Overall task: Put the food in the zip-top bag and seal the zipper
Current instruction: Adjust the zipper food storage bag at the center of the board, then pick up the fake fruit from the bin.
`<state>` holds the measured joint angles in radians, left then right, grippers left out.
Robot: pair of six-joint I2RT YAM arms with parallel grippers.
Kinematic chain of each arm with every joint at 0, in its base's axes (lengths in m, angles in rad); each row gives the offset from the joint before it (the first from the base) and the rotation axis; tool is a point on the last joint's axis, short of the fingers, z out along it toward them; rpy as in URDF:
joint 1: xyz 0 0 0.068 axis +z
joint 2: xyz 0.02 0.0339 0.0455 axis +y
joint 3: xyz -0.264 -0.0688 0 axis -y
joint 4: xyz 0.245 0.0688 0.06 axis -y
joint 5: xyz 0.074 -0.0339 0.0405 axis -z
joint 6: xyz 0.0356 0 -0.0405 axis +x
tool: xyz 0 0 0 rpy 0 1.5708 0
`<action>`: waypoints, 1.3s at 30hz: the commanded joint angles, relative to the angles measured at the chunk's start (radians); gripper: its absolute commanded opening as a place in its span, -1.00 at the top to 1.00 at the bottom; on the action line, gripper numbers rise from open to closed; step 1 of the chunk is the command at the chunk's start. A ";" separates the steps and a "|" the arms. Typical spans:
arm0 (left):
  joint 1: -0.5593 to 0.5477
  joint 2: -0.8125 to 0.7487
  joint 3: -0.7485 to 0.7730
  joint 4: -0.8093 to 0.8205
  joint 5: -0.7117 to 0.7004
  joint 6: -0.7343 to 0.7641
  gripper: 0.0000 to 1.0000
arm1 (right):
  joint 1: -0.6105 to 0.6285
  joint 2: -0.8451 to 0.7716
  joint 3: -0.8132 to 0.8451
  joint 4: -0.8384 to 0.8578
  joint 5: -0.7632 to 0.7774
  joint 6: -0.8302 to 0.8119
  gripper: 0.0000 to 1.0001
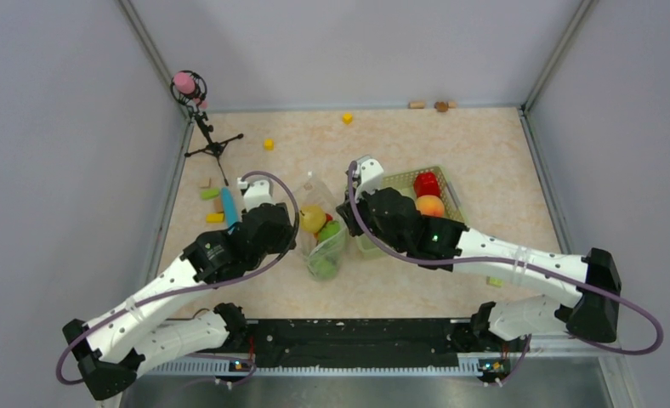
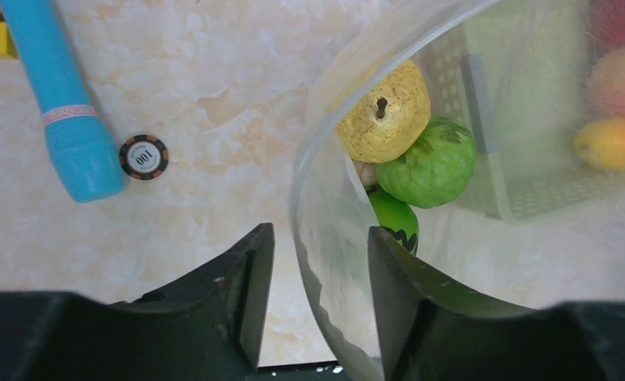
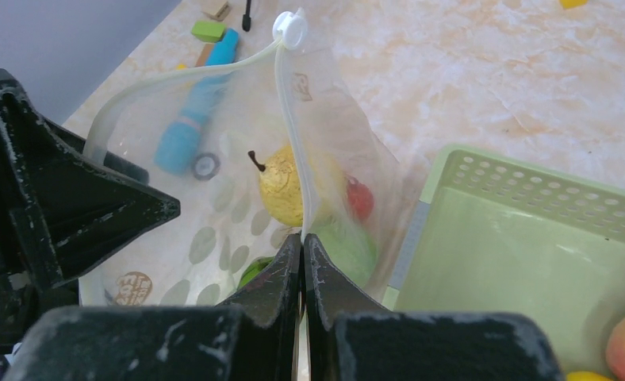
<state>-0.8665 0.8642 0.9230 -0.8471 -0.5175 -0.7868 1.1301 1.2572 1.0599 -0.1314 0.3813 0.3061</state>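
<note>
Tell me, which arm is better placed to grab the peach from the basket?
Probably right. The right gripper, though shut on the zipper, sits beside the basket holding the peach; the left gripper would have to cross the bag.

One zip-top bag (image 1: pixel 313 194) at frame centre holds four toy foods: one yellow pear (image 2: pixel 385 111), one green custard apple (image 2: pixel 428 163), one striped green melon (image 2: pixel 395 226) and one small red piece (image 3: pixel 359 198). One green basket (image 3: pixel 531 182) right of it holds three more: one red fruit (image 1: pixel 427 184), one peach (image 1: pixel 430 206) and one yellow fruit (image 2: pixel 611 143). In the upper middle lie two yellow cubes (image 1: pixel 347 117) (image 1: pixel 268 144), and at the left one blue tube (image 2: pixel 63 111) and one poker chip (image 2: pixel 143 156).
</note>
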 commanded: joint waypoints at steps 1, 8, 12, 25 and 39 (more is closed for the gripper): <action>-0.005 -0.010 0.064 -0.043 -0.050 0.005 -0.14 | -0.024 0.004 0.007 0.020 -0.020 -0.032 1.00; -0.005 -0.019 0.066 -0.050 -0.172 -0.026 -0.23 | -0.027 0.025 0.025 0.022 -0.076 -0.097 1.00; -0.004 -0.022 0.063 -0.043 -0.195 -0.032 0.07 | -0.027 0.043 0.034 0.048 -0.160 -0.189 1.00; -0.006 -0.121 -0.064 0.113 -0.150 0.022 1.00 | -0.048 0.046 0.113 -0.060 -0.037 -0.153 -0.57; -0.005 -0.159 -0.111 0.130 -0.156 0.000 1.00 | -0.286 -0.424 -0.227 -0.234 0.227 0.141 -0.98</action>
<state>-0.8665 0.7170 0.8261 -0.7704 -0.6743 -0.7872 0.9676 0.8440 0.8810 -0.2646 0.5510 0.3363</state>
